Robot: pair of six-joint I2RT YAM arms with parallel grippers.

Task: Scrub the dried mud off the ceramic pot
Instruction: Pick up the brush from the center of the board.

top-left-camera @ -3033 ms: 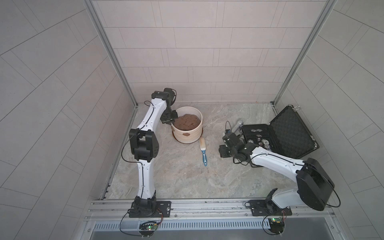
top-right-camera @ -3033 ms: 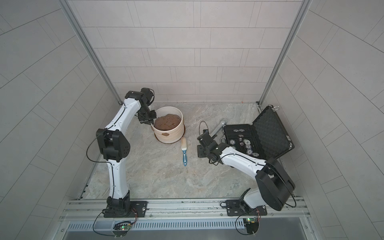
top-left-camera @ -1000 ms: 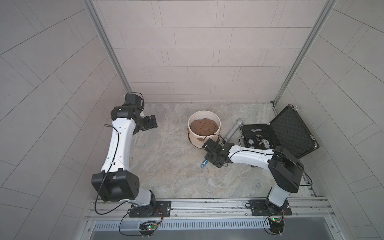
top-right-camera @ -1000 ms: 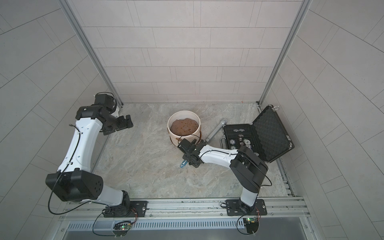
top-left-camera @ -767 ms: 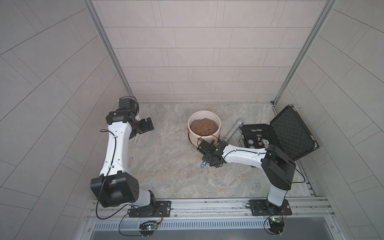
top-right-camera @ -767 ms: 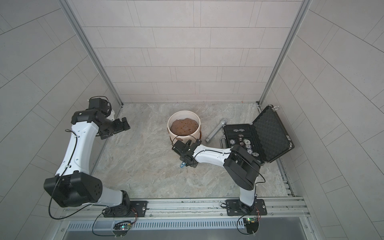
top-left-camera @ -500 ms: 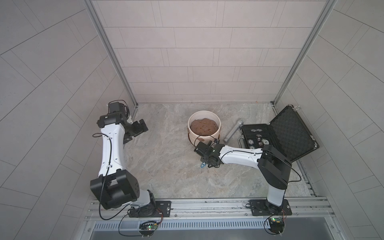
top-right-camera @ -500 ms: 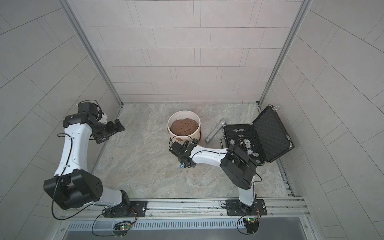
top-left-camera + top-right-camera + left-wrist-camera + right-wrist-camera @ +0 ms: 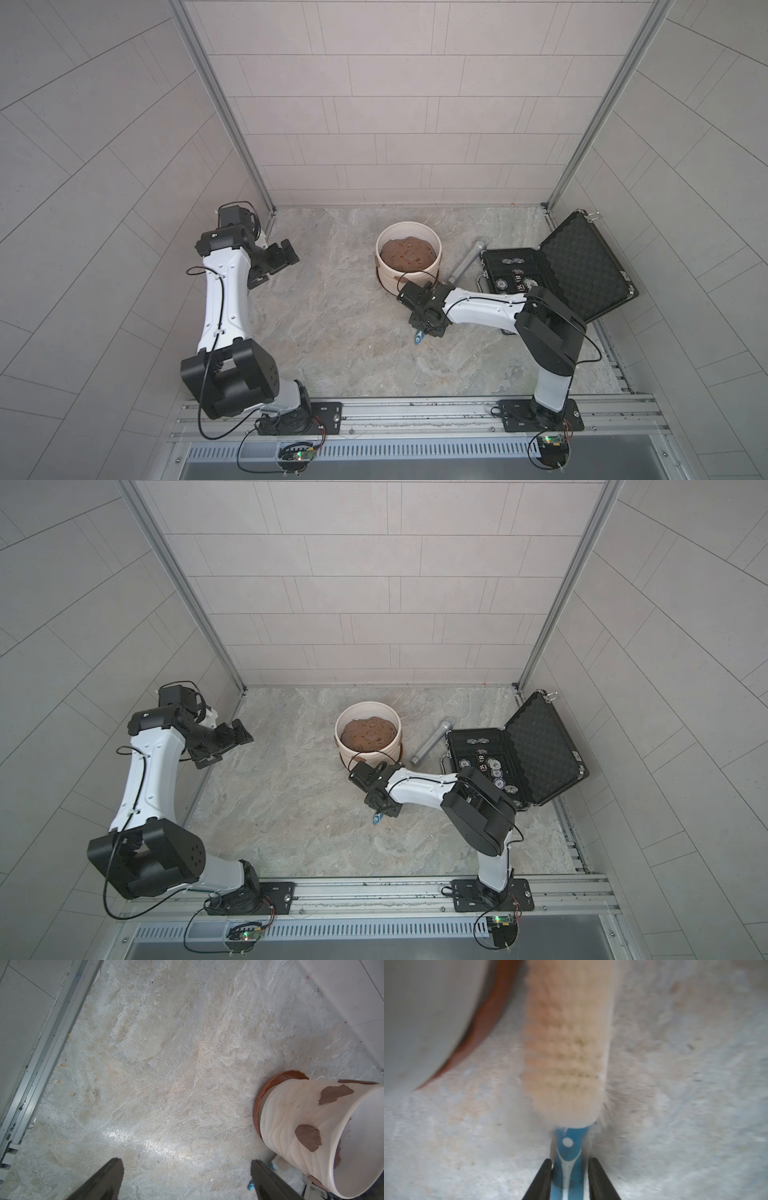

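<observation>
The ceramic pot (image 9: 387, 275), cream and ribbed, stands toward the back of the floor (image 9: 332, 311). Its dried mud (image 9: 308, 1137) is shown clearly, as flat brown patches, only in the left wrist view. The left gripper (image 9: 186, 1160), at the rim three seconds ago, is now held wide open, empty, well apart. The brush (image 9: 564, 1053) handle is closely flanked by the right gripper (image 9: 570, 1160); whether it is clamped cannot be told.

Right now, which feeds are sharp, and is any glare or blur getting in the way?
Right wrist view: blurred all over, brush bristles and floor smeared. Left wrist view: sharp, mud patches on the pot crisp, one glare streak on the floor. Both top views: sharp, evenly lit, soft shadows.
</observation>
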